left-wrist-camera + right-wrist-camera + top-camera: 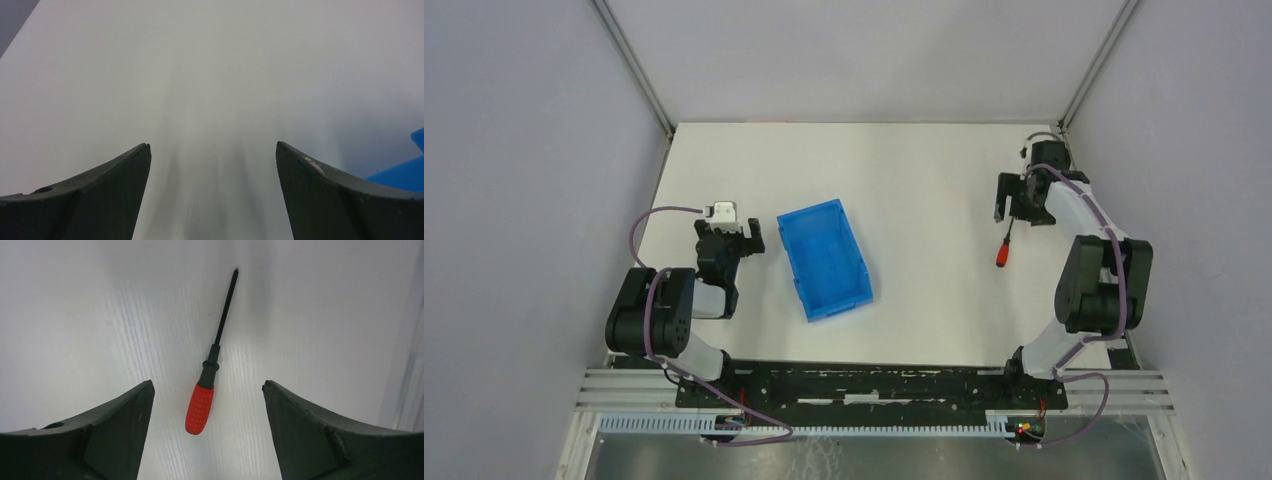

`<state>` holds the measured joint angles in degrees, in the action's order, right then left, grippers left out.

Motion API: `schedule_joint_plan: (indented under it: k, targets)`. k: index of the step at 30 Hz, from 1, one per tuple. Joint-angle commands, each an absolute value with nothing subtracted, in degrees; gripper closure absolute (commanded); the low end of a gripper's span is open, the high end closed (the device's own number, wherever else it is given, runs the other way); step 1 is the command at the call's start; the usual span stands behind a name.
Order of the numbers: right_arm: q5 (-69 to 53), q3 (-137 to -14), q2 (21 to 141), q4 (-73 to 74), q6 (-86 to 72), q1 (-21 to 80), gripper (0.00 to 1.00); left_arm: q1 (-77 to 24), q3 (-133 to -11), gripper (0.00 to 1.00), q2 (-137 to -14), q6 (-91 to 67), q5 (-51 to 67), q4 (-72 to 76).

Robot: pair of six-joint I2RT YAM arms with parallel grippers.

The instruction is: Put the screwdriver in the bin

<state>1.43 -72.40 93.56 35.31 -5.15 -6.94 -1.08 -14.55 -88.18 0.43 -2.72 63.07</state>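
**screwdriver on the counter, well apart from the bin**

one white counter (924,170), one blue bin (826,255), two arms, two end effectors and one screwdriver (214,352). grey walls close the counter on its left, far and right sides. the bin sits left of centre, turned at a slant, away from every counter edge. a wide stretch of counter separates it from the screwdriver, which lies flat near the right wall.

the left end effector (212,147) hangs just beside the bin's left wall, jaws spread wide, holding nothing. the right end effector (207,383) hovers over the screwdriver, jaws wide. its fingers (120,415) flank the red handle without touching it, and the black shaft points away from them.
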Motion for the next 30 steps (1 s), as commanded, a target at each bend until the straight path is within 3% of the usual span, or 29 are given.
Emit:
schedule_joint_plan:
  k: [1,4,6,8,12,20,26,30]
  targets:
    - [1.1,-68.7,97.6,33.6,-5.9,-7.2,0.18,-1.1,-14.8,0.00,-87.5,-1.4,-3.0,65.3]
    - [1.9,-65.3,100.2,30.5,-5.8,-7.2,0.26,-1.1,-14.8,0.00,-87.5,-1.4,-2.9,65.3]
    - [1.5,-63.3,101.6,29.1,-5.9,-7.2,0.38,-1.1,-14.8,0.00,-87.6,-1.4,-2.9,65.3]
    - [1.5,-61.9,102.6,28.6,-5.5,-7.2,0.54,-1.1,-14.8,0.00,-87.5,-1.4,-2.9,65.3]
    - [2.2,-64.7,102.6,32.9,-4.1,-7.2,1.00,-1.1,-14.8,0.00,-87.5,-1.4,-3.0,65.3]
    - [4.4,-92.3,98.5,60.8,-1.6,-7.0,1.00,-1.1,-14.8,0.00,-87.5,-1.3,-3.0,65.3]
    - [4.8,-92.3,91.1,61.2,-5.5,-1.6,1.00,-1.1,-14.8,0.00,-87.5,-1.4,-3.0,65.3]
    - [3.5,-91.4,87.7,55.2,-11.1,15.2,1.00,-1.1,-14.8,0.00,-87.5,-1.4,-3.0,65.3]
